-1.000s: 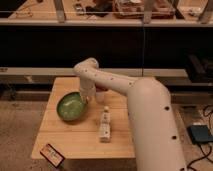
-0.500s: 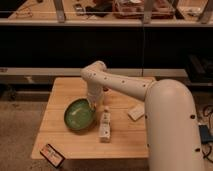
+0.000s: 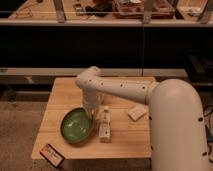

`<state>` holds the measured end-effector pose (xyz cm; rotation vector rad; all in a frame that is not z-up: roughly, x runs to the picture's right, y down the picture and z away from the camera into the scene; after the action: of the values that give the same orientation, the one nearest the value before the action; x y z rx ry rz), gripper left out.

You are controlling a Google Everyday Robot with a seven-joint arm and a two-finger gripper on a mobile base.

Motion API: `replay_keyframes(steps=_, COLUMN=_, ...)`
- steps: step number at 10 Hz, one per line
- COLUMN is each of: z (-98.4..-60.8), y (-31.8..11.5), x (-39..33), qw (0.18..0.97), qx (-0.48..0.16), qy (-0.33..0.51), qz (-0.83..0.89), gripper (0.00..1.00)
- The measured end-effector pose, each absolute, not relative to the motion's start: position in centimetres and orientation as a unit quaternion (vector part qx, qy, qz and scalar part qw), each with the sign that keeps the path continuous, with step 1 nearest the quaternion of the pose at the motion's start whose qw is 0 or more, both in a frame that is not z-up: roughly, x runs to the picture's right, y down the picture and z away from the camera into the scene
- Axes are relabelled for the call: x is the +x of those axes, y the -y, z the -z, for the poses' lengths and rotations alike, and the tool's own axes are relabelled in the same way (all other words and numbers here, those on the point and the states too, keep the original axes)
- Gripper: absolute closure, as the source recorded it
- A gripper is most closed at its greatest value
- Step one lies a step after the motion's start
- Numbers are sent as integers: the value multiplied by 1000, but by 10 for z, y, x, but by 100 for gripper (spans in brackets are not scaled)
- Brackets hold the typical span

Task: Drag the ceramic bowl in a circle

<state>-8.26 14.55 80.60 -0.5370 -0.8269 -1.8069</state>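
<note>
**A:** Ceramic bowl (image 3: 77, 125), the round shallow glossy green one with the darker rim, sits lower left of centre in the frame, on the light wooden table (image 3: 62, 95). It is close to the table's front edge.

**B:** Gripper?

**A:** Gripper (image 3: 91, 113) is at the bowl's upper right rim, under the white arm (image 3: 125, 90). Fingers clamped tight, apparently pinching the rim, though the contact itself is hard to make out.

**B:** Which way does the bowl lie from it?

**A:** Down and left. The bowl body trails toward the lower left corner, so I'd judge the drag pivots from that rim point.

**B:** Hazards?

**A:** White rectangular box (image 3: 104, 125) lies just right of the bowl, long axis running up-down in frame, nearly touching. Small orange-pink card with dark edge (image 3: 52, 154) is at the front left corner. A flat white packet (image 3: 137, 112) further right is well apart.
</note>
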Motion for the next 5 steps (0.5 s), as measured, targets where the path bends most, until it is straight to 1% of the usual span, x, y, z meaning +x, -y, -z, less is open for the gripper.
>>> replay_keyframes(steps=5, z=-807, y=-156, x=-154, qw=483, qx=-189, qy=368, qz=772, gripper=100)
